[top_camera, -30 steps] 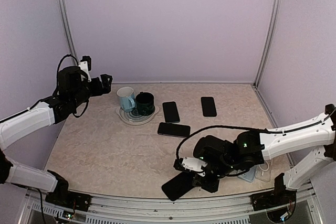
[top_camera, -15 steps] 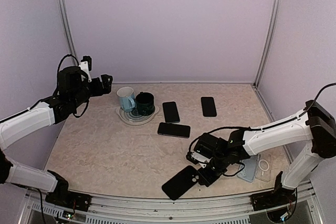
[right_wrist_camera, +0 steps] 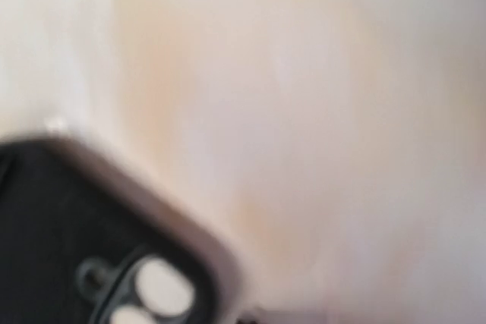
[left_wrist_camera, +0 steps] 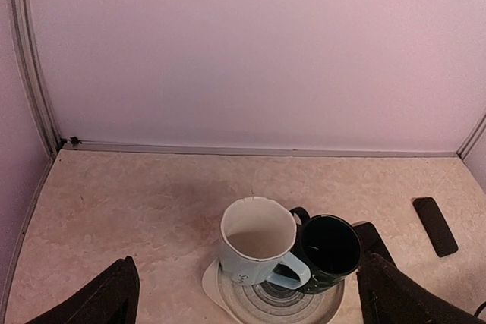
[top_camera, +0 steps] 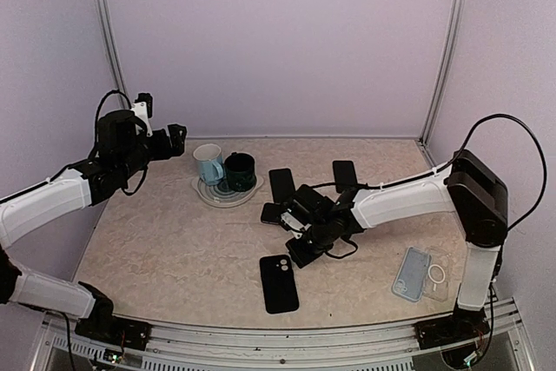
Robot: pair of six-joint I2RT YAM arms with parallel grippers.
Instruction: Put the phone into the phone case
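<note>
A black phone point(top_camera: 279, 284) lies flat, camera side up, near the table's front centre. Its corner with the camera lenses fills the lower left of the blurred right wrist view point(right_wrist_camera: 68, 248). My right gripper point(top_camera: 298, 251) is low over the table just behind the phone's far end; its fingers do not show. The clear bluish phone case point(top_camera: 412, 273) lies at the front right, far from the phone, with a white ring point(top_camera: 437, 274) beside it. My left gripper point(top_camera: 176, 139) is open and empty, raised at the far left above the mugs; its fingertips point(left_wrist_camera: 114, 294) frame the left wrist view.
A light blue mug point(top_camera: 208, 163) and a black mug point(top_camera: 241, 171) stand on a round coaster point(top_camera: 208, 194). Other black phones lie at the centre back point(top_camera: 282, 185), back right point(top_camera: 345, 176) and under the right arm point(top_camera: 271, 213). The right arm's cable loops over the table.
My right arm has swung from the front edge toward the table's centre. The black phone has shifted left and turned, and now lies lengthwise apart from the front edge. The left arm has not moved.
</note>
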